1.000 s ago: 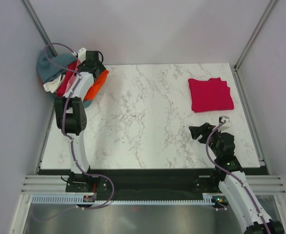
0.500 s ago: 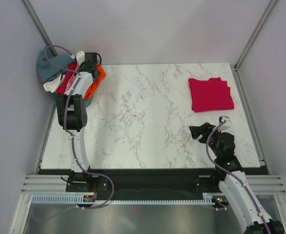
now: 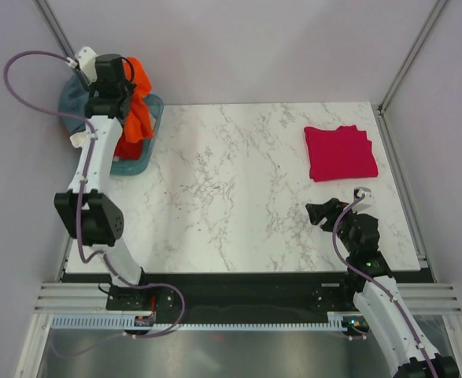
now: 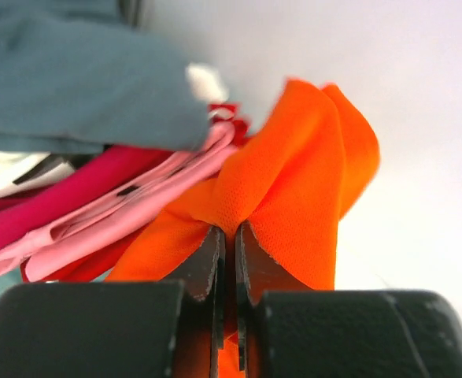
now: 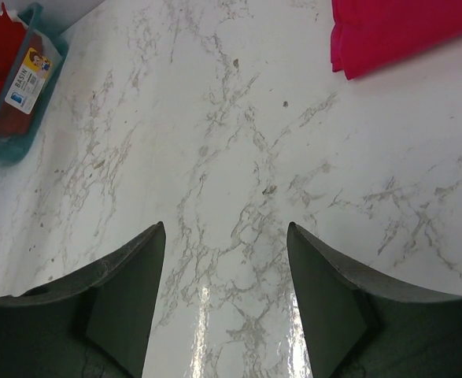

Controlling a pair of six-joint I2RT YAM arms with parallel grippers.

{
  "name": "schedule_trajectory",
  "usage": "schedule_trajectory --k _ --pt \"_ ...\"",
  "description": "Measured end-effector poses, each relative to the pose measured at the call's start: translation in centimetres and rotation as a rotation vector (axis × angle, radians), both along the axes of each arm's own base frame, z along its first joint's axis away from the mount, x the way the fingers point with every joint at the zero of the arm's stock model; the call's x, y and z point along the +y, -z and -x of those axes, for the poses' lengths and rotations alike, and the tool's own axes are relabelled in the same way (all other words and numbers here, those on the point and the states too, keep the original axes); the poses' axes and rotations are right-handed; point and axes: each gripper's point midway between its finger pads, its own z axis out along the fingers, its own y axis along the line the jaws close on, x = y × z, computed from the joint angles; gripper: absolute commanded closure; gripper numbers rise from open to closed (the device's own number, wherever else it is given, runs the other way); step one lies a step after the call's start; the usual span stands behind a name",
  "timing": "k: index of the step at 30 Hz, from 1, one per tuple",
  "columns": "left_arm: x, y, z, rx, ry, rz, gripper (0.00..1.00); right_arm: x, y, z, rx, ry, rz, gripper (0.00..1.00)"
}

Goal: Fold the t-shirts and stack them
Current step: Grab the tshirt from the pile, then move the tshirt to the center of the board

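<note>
1. At the far left corner of the tabletop (image 3: 238, 197), the orange t-shirt (image 3: 138, 98) is hanging bunched above the teal bin (image 3: 136, 164), with the left pincer (image 4: 229, 240) clamping a fold of it.
2. Beside it, the other t-shirts (image 4: 97, 189) are lying heaped, and from above the arm is hiding most of them.
3. At the far right, the crimson-pink t-shirt (image 3: 340, 153) is lying folded; the right wrist view is cutting it off.
4. Nearer the bases, the right pincer (image 5: 224, 232) is hovering with jaws apart, gripping nothing.
</note>
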Motion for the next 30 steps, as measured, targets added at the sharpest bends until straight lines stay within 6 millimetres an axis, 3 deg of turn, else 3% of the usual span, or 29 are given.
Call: schedule_trajectory --k 4,8,11,13,15,18,20,21,22,24,26,28,30 --pt "-1.9 -9.2 4.7 -0.208 0.092 0.073 0.98 -0.1 0.0 0.0 -0.001 0.004 0.001 0.28" --pt "-5.8 -17.3 10.6 -0.419 0.251 0.161 0.98 -0.1 0.0 0.0 -0.001 0.006 0.001 0.28" --pt "-10.8 -21.7 14.7 -0.54 0.428 0.242 0.98 -0.1 0.0 0.0 -0.001 0.006 0.001 0.28" --pt "-14.7 -23.1 17.0 -0.574 0.561 0.292 0.98 -0.1 0.0 0.0 -0.001 0.006 0.001 0.28" --pt "-18.9 -23.1 18.9 -0.574 0.695 0.335 0.98 -0.1 0.0 0.0 -0.001 0.006 0.001 0.28" --pt "-24.6 -18.9 21.1 -0.485 0.864 0.387 0.9 -0.1 -0.1 0.0 -0.003 0.006 0.001 0.28" --pt "-25.8 -12.8 21.4 -0.368 0.876 0.408 0.55 -0.1 -0.1 0.0 -0.003 0.006 0.001 0.28" --pt "-25.7 -8.7 21.4 -0.298 0.858 0.417 0.37 -0.1 -0.1 0.0 -0.003 0.006 0.001 0.28" --pt "-25.6 -5.0 21.6 -0.224 0.837 0.423 0.13 -0.1 -0.1 0.0 -0.003 0.006 0.001 0.28" --pt "-24.8 4.1 22.6 -0.05 0.782 0.437 0.06 -0.1 -0.1 0.0 -0.005 0.006 0.001 0.28" --pt "-23.7 11.7 24.6 0.114 0.736 0.434 0.05 -0.1 -0.2 0.0 -0.008 0.006 0.001 0.28" --pt "-22.6 16.5 26.8 0.219 0.711 0.426 0.08 -0.1 -0.2 0.0 -0.011 0.006 0.001 0.28" --pt "-22.0 18.8 28.4 0.268 0.712 0.427 0.11 -0.1 -0.3 0.0 -0.015 0.005 0.001 0.27"
